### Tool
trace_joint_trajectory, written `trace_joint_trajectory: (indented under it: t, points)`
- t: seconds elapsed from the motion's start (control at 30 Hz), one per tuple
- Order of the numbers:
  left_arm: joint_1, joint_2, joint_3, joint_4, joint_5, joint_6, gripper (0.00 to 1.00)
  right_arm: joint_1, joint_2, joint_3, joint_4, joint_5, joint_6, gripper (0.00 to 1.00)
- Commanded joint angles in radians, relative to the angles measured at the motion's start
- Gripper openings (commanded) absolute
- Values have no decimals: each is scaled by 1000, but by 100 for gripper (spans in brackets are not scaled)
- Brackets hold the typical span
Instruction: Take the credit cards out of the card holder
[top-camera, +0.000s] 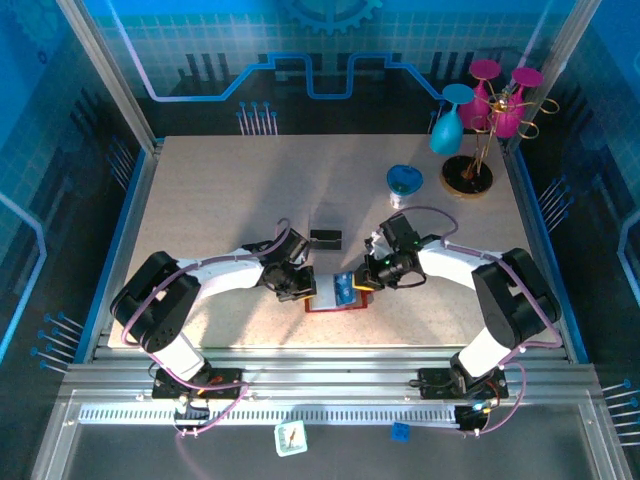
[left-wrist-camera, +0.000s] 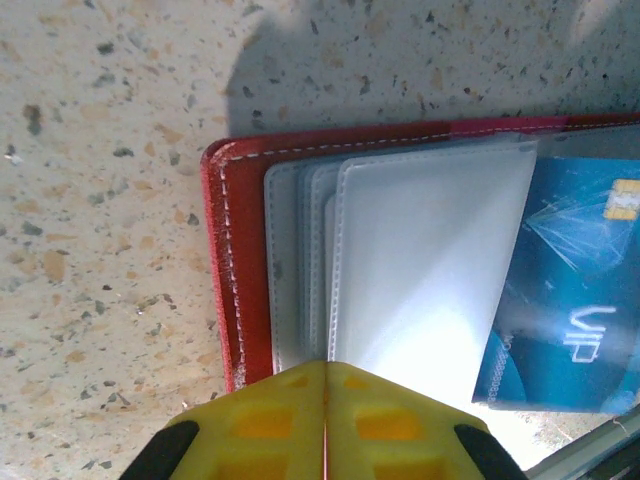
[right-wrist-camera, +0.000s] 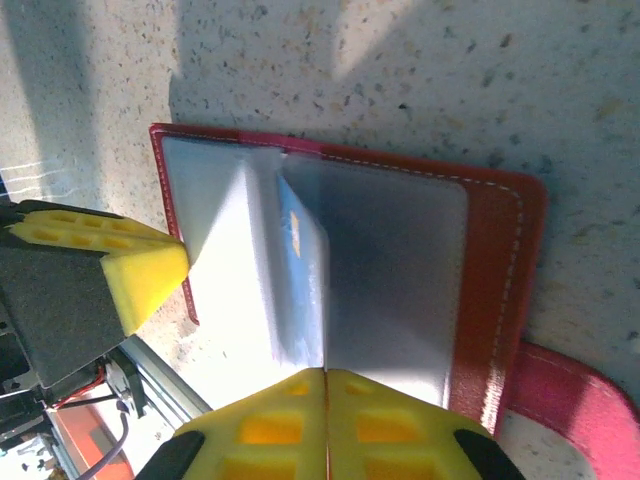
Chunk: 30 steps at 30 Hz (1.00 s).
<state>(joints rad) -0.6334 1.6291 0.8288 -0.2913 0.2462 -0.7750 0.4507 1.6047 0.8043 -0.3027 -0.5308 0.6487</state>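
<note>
The card holder (top-camera: 335, 308) lies open and flat on the speckled worktop (top-camera: 220, 190), near the front edge and between the two arms. Its red cover faces down and its clear pocket leaves face up. In the left wrist view the red cover (left-wrist-camera: 245, 280) has white stitching, and several clear leaves are stacked on it. A blue credit card (left-wrist-camera: 570, 300) with a gold chip lies at the right side of these leaves. In the top view this blue card (top-camera: 343, 288) sits on the right half of the holder. In the right wrist view only a narrow strip of it (right-wrist-camera: 298, 270) shows between two leaves. The red closing tab (right-wrist-camera: 575, 405) lies on the worktop at the holder's outer side.

The left gripper (top-camera: 303, 287) is at the left edge of the holder. Its yellow jaws (left-wrist-camera: 326, 372) are pressed together on the edge of a clear leaf. The right gripper (top-camera: 366, 280) is at the right side of the holder. Its jaws (right-wrist-camera: 327, 382) are pressed together as well, and a clear leaf stands edge-on between them. One yellow finger (right-wrist-camera: 140, 275) of the left gripper touches the opposite side of the holder.

A black card (top-camera: 325, 238) lies flat on the worktop just behind the holder, apart from it. A stand with pink glasses (top-camera: 495, 105) is at the far right corner.
</note>
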Motion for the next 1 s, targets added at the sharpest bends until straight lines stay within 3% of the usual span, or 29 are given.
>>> trace_joint_trajectory:
  t: [0.0,0.27,0.5,0.9,0.97]
  points:
    - [-8,4,16,-38,-17,19,9,-13,-19,18,-50,9,-31,7]
    - [-8,-3,14,-35,-19,13,14,-11,-2,10,-1,-23,-1,7]
    - [-9,-6,20,-39,-20,13,22,1,11,-9,68,-67,51,15]
    - [-9,-21,17,-32,-18,8,23,22,19,1,-1,23,20,18]
    - [-8,-35,24,-38,-19,5,28,20,23,3,-11,32,10,19]
